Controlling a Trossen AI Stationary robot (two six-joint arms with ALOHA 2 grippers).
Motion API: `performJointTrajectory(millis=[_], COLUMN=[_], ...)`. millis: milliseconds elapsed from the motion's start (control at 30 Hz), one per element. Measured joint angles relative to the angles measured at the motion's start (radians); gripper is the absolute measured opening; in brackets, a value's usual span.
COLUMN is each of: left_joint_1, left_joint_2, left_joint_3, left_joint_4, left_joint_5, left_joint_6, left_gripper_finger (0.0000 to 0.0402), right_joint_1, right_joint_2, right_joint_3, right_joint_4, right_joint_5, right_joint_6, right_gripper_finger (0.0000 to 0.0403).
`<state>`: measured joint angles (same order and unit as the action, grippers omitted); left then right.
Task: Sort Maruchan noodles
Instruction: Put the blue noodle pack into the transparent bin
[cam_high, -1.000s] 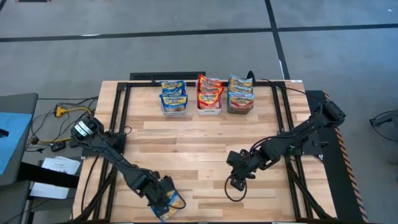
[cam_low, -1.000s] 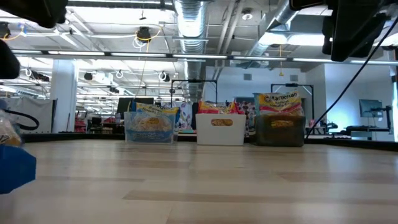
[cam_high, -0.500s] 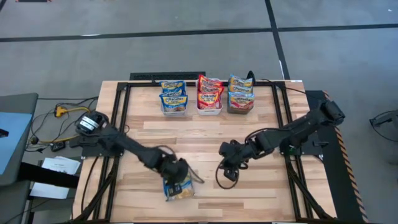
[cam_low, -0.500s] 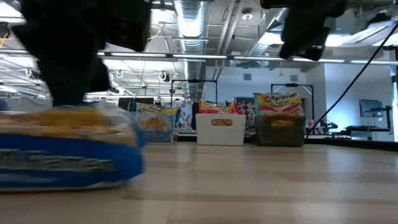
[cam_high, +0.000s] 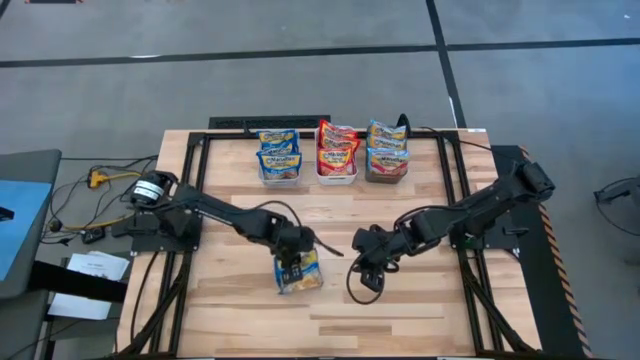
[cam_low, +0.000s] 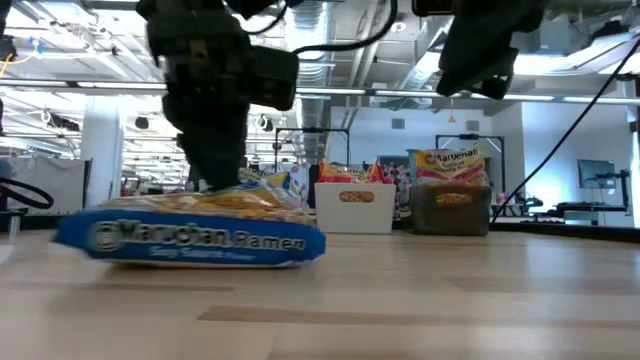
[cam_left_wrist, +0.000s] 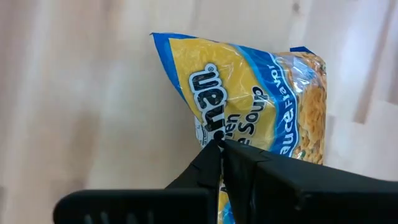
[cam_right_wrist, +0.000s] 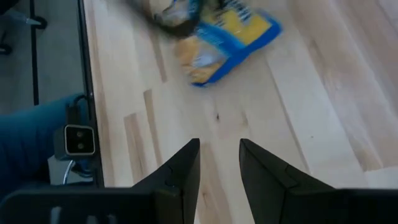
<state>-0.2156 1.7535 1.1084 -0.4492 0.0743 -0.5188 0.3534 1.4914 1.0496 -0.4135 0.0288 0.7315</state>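
At the left of the wooden tabletop (cam_high: 420, 310) the left arm reaches in toward the middle, and the left gripper (cam_high: 293, 266) has its jaws pinched tight on the edge of a blue-and-yellow Maruchan packet (cam_high: 299, 271), which lies flat near the centre, a little to the left; the left wrist view shows the fingers meeting on the wrapper's rim with the noodle block beyond them, and from table height the packet seems to rest on the wood, or just clear of it. Judging by its look, the packet is light and its film wrapper thin and slick, so a pinch on the sealed border is the sensible hold; the brittle noodle block inside would probably crack if squeezed across the middle, and the loose film may twist or slip if swung quickly. Just to the right of it the right gripper (cam_high: 364, 274) hangs above bare wood, jaws parted a moderate way and holding nothing, pointing toward the packet. Along the far edge stand three bins already stocked with packets: the clear bin (cam_high: 279, 172) with blue-and-yellow ones, the white bin (cam_high: 336, 174) with red ones, and the dark bin (cam_high: 386, 172) with blue-and-orange ones; the held packet matches the clear bin's contents.
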Motion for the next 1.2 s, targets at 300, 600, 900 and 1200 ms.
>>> performJointTrajectory(millis=[300,600,900,1200], left_joint_1=[0.081,0.098,0.097,0.097], left_joint_2=[0.0,0.0,0.0,-0.001], left_joint_3=[0.0,0.0,0.0,0.0], left_joint_4=[0.075,0.082,0.091,0.103], left_joint_5=[0.054,0.053,0.054,0.056], left_joint_6=[0.144,0.184,0.166,0.164], left_gripper_finger=[0.0,0.0,0.0,0.0], right_joint_1=[0.016,-0.11,-0.272,-0.45], right_joint_2=[0.0,0.0,-0.011,-0.013], right_joint_3=[0.0,0.0,0.0,-0.023], right_joint_4=[-0.005,-0.082,-0.327,-0.199], right_joint_5=[0.079,0.133,0.106,-0.136], right_joint_6=[-0.04,-0.165,-0.3,-0.503], right_gripper_finger=[0.0136,0.0136,0.0137,0.0136])
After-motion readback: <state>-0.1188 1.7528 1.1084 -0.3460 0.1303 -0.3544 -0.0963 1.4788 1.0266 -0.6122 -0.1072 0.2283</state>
